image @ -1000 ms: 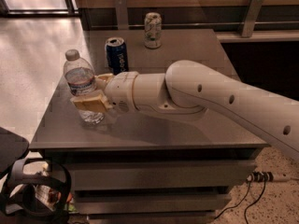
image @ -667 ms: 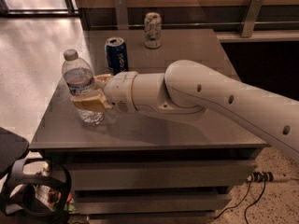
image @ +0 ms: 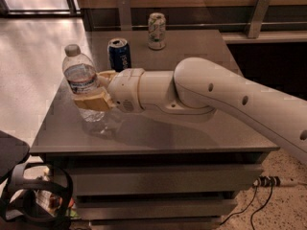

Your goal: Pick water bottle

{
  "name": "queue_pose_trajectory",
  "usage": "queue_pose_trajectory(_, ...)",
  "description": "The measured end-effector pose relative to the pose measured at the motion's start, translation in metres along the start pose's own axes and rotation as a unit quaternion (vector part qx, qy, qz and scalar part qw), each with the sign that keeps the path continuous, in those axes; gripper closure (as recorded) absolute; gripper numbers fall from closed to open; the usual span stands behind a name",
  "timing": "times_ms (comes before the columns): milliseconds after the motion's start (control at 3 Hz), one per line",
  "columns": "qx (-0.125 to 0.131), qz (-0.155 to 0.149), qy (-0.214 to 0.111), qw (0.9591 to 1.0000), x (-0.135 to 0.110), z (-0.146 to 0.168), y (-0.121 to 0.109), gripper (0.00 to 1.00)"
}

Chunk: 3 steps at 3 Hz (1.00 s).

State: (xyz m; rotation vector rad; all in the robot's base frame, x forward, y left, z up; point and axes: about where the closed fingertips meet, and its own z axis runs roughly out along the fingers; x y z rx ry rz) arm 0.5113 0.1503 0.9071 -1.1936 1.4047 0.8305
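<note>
Camera view showed the arm's tan gripper fingers [image: 91, 102] clamped around the clear ribbed plastic water bottle [image: 80, 75] with a white cap, upright near the grey desk's [image: 201, 47] left edge.

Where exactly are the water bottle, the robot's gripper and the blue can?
water bottle [image: 80, 78], camera view, on its label band.
gripper [image: 90, 91], camera view, midway between its fingers clamping the bottle, over the table's [image: 196, 42] left side.
blue can [image: 119, 55], camera view, on its side wall.
</note>
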Motion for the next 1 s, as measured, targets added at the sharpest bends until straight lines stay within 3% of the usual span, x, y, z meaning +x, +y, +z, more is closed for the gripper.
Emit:
queue_pose_trajectory(667, 0.023, -0.044, -0.026, 0.9984, -0.056, -0.026, -0.008, 1.0)
queue_pose_trajectory(1000, 0.023, -0.045, -0.026, 0.9984, -0.057, -0.026, -0.008, 1.0)
